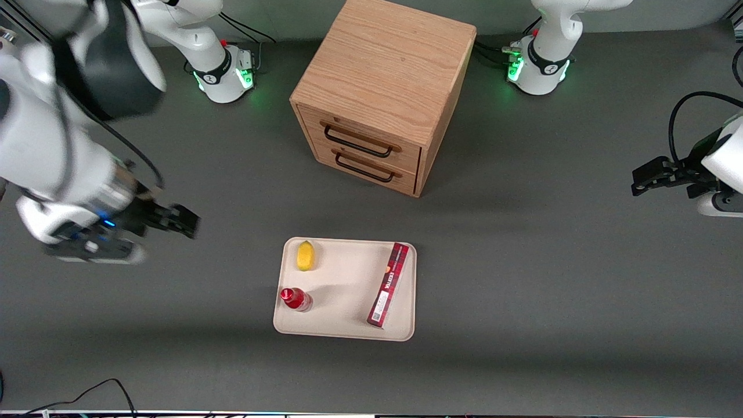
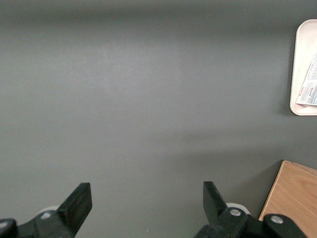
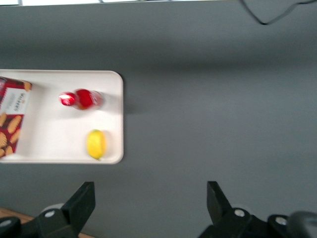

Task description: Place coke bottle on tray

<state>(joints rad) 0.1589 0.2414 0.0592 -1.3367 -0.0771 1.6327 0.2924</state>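
- Front view: coke bottle (image 1: 296, 299) upright on tray (image 1: 348, 331), near the tray edge facing the working arm's end of table, closer to the front cam than the lemon (image 1: 305, 255).
- Cap up, long axis vertical; red cap reads as a dot from above, so no tilt apparent. Standing free, nothing touching it.
- Red biscuit box (image 1: 389, 284) standing on its long narrow side along the tray edge toward the parked arm's end, well apart from bottle.
- Gripper (image 1: 174, 223) off the tray, above bare table toward the working arm's end, farther from the front cam than the bottle. Fingers spread wide, holding nothing; right wrist view confirms: 2 black fingers (image 3: 81, 203) apart w/ only grey table between.
- Key relation: bottle lies away from the fingertips, toward table centre and nearer the front cam; clear gap of table between gripper and tray rim. No contact w/ bottle or tray.
- Right wrist view: tray (image 3: 116, 119), bottle (image 3: 81, 99) and lemon (image 3: 97, 144) all seen ahead of the fingers, bottle inside the rim.
- Judgement: task looks done, bottle resting on tray, released. Next move prob. just a retreat to park; no regrasp needed.
- Risk: low. Only concern = tall narrow bottle near the rim, could topple if tray gets bumped.
- Wooden drawer cabinet (image 1: 377, 98) farther from the front cam than the tray, both drawers shut, not involved.
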